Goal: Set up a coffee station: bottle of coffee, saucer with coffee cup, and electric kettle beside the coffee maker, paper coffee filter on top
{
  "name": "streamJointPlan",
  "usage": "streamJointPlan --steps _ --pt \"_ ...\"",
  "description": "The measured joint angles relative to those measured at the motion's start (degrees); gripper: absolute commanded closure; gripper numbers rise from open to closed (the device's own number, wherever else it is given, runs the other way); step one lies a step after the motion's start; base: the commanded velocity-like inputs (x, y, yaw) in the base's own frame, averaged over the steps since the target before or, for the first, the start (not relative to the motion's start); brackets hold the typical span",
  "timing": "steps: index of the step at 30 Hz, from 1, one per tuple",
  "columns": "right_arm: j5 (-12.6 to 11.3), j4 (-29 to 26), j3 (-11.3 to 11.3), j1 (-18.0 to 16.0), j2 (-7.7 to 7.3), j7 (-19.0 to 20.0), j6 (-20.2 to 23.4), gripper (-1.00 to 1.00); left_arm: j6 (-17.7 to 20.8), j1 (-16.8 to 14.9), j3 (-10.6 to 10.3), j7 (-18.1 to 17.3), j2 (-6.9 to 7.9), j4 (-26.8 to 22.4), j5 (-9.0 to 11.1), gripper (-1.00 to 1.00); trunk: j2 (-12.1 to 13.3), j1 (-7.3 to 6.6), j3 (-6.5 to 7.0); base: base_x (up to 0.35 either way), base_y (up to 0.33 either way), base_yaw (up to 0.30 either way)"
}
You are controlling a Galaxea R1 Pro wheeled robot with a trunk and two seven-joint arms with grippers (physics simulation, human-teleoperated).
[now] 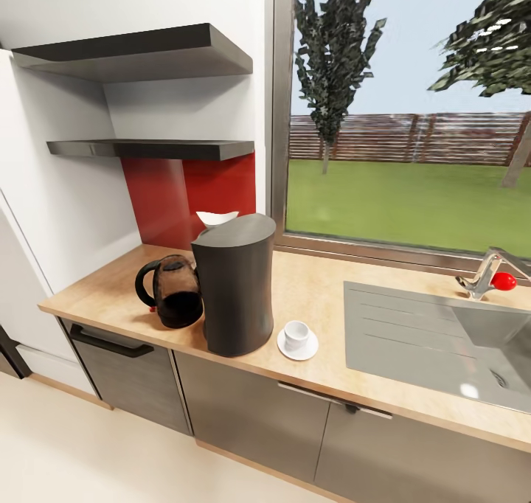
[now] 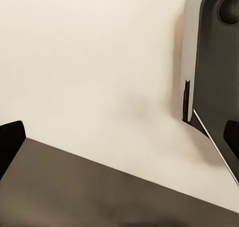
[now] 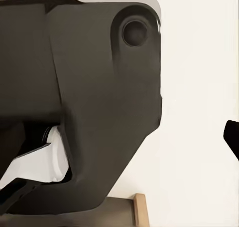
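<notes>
The dark grey coffee maker stands on the light wood kitchen countertop. The white paper coffee filter rests on its slanted top. At its left, almost touching, stands the glass electric kettle with its black handle turned left. At its right the white coffee cup sits on the saucer. The slim kitchen shelf shows nothing on it, and the bottle of coffee is out of view. My left gripper is open over cream floor. Beside my dark base, my right gripper is open too.
A steel sink with a red-handled faucet takes up the counter's right part. A thicker dark shelf hangs above the slim one. Behind the counter is a big window. Dark cabinet fronts stand below, with cream floor in front.
</notes>
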Motion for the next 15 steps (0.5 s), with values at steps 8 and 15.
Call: streamJointPlan --steps 8,15 --pt "0.7 0.0 0.4 0.0 -0.30 0.0 -0.4 -1.00 0.0 0.0 -0.2 -0.1 0.00 0.0 0.0 -1.00 0.0 0.00 0.00 0.000 0.000 0.000" --pt "0.9 -0.1 0.3 0.0 -0.47 0.0 -1.9 -1.00 0.0 0.0 -0.2 0.0 0.00 0.0 0.0 -1.00 0.0 0.00 0.00 0.000 0.000 0.000"
